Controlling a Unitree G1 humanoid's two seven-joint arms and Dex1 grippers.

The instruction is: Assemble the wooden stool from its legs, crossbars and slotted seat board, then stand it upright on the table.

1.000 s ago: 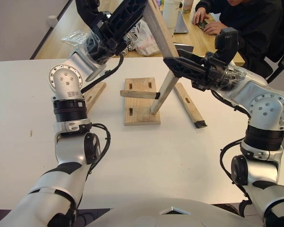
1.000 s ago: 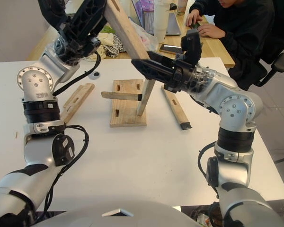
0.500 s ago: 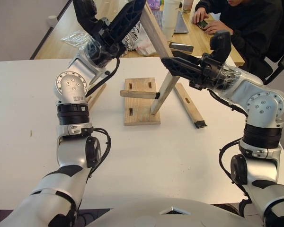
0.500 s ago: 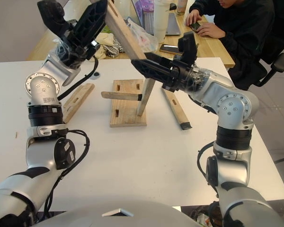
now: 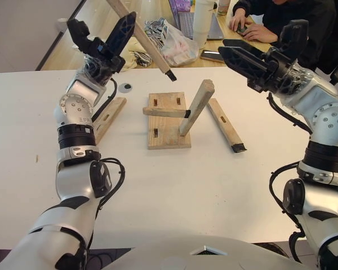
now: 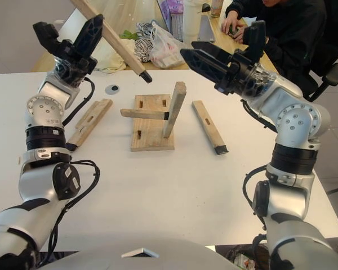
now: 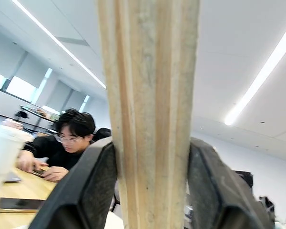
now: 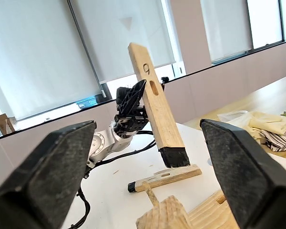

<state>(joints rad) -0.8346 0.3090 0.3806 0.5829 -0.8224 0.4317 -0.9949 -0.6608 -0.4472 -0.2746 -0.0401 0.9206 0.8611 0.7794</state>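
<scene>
Both eye views sit high on the head and look forward and down over the white surface [image 5: 214, 185]. The seat board [image 5: 168, 121] lies at 12 o'clock at middle distance. The two share the whole scene, one set slightly sideways of the other.

The left wrist view is pressed close to the held leg [image 7: 150, 95], facing up along it toward the ceiling [image 7: 238, 57], with the left claw [image 7: 152, 157] gripping either side.

The right wrist view looks out low between the spread fingers [image 8: 52, 176] of the right claw [image 8: 148, 125]. It shares with the eye views the held leg and the loose leg [image 8: 164, 177] at the board's 9 o'clock.
</scene>
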